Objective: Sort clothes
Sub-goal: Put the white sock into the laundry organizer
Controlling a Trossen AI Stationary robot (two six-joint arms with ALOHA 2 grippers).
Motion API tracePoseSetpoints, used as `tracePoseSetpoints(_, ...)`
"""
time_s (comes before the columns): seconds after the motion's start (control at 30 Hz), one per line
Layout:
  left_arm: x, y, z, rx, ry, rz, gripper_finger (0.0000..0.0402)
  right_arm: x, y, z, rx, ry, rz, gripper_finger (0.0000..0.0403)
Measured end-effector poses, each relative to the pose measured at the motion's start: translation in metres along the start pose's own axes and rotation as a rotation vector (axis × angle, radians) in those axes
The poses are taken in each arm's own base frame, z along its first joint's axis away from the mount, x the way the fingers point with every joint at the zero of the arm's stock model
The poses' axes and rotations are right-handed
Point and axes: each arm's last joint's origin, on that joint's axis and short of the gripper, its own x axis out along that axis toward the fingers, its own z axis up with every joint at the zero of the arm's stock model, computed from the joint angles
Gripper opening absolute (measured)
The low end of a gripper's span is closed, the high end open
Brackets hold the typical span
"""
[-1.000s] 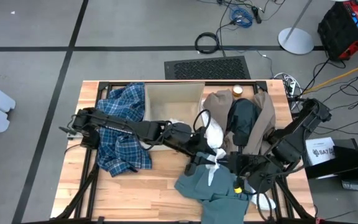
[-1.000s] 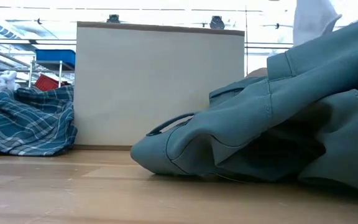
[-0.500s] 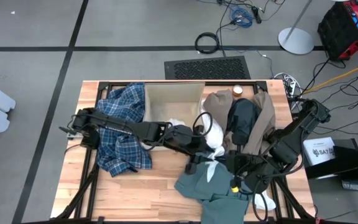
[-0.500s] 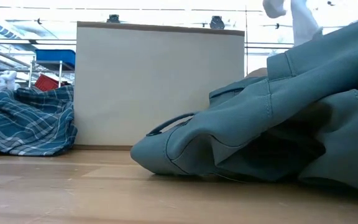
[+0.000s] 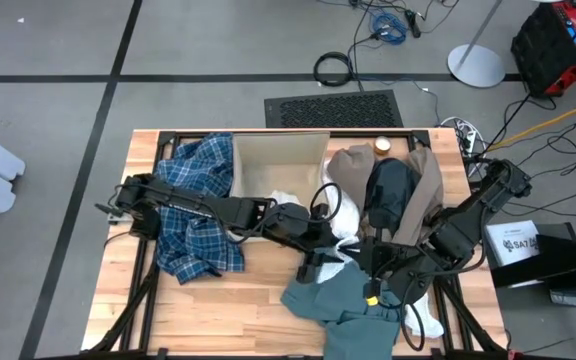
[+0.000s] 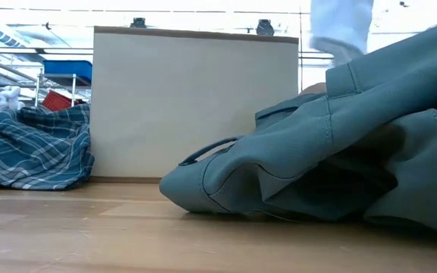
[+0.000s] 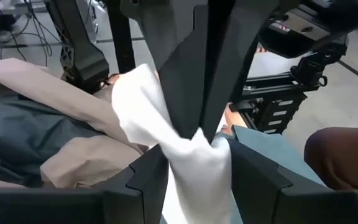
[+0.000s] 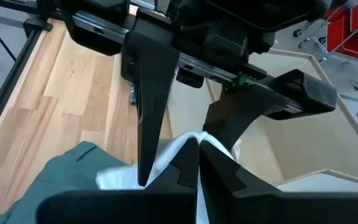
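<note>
Both my grippers meet over the table's middle on a white piece [image 5: 342, 246]. My left gripper [image 5: 330, 256] reaches in from the left and is part open around it, while my right gripper [image 5: 362, 262] coming from the right is shut on it. The white piece shows high up in the low view [image 6: 341, 29]. Below it the teal-green piece [image 5: 340, 300] lies crumpled on the near table. The dark piece [image 5: 388, 190] lies on the taupe piece [image 5: 426, 178] at the far right. The plaid shirt [image 5: 193, 215] lies heaped at the left. My left gripper has a bunched fold of the white piece [image 7: 199, 144] between its two parted fingers, coming level from the table's left. The cloth spreads out on both sides of the fingers and is lifted clear of the teal piece. My right gripper pinches a gathered bit of the same white piece [image 8: 188, 142] between its fingertips, coming slanting from the table's near right, close in front of the left gripper's fingers [image 8: 151, 93].
The tan cardboard box [image 5: 278, 165] stands open at the far middle, with white cloth [image 5: 286, 200] at its near side. More white cloth [image 5: 423, 320] lies at the near right under my right arm. Bare wood [image 5: 218, 305] shows at the near left.
My right gripper has moved toward the table's left and far side, closing in on my left gripper at the white piece. In the low view the raised white cloth has shifted leftward and now hangs broader.
</note>
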Motion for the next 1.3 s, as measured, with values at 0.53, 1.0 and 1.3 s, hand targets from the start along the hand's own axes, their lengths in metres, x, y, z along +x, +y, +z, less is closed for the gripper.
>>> tracePoseSetpoints(0.53, 0.0, -0.002, -0.003, 0.03, 0.036, 0.032, 0.0014, -0.007, 0.001, -0.003, -0.051, 0.035, 0.022, 0.0047)
tracePoseSetpoints(1.0, -0.071, -0.004, 0.051, 0.199, -0.023, 0.235, 0.0013, -0.045, 0.007, -0.017, 0.106, 0.205, 0.146, 0.0152)
tracePoseSetpoints(1.3, -0.152, 0.036, 0.078, 0.308, -0.007, 0.56, 0.0013, -0.038, 0.025, -0.057, 0.18, 0.293, 0.074, 0.0144)
